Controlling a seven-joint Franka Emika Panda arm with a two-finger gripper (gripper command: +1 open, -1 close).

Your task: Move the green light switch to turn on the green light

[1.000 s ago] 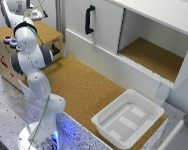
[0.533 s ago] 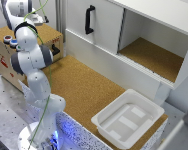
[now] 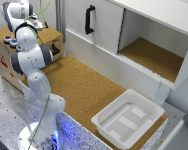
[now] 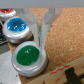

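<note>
- Spanning the middle of the exterior view, the cork counter carries a white tray at its right.
- Hovering over the wooden box, the gripper shows two fingers close together, holding nothing.
- The green light sits beside the blue cap, just below the fingertips.
</note>
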